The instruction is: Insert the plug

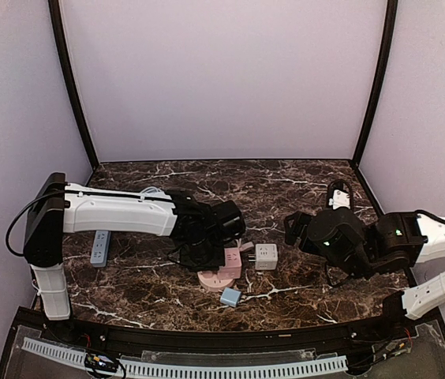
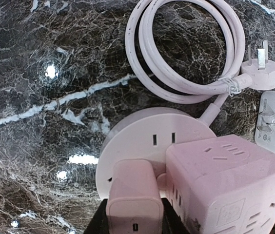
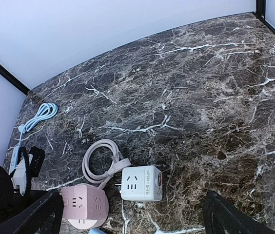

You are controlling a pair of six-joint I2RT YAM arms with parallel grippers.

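Note:
A small pink charger plug (image 2: 134, 195) is held between the black fingers (image 2: 96, 225) of my left gripper (image 2: 134, 214). Its front end rests against the top of a round pink socket base (image 2: 142, 139), and its prongs are hidden. A pink cube adapter (image 2: 230, 185) sits on the same base, just right of the plug. In the top view my left gripper (image 1: 207, 245) hangs over the base (image 1: 216, 278). My right gripper (image 1: 297, 229) is open and empty, above the table to the right of the white cube (image 3: 141, 183).
The base's pink cord (image 2: 186, 48) lies coiled behind it and ends in a round plug (image 2: 260, 73). A white cube adapter (image 1: 266, 256) lies right of the base. A small blue plug (image 1: 230, 297) lies in front. A blue power strip (image 1: 101, 247) lies far left.

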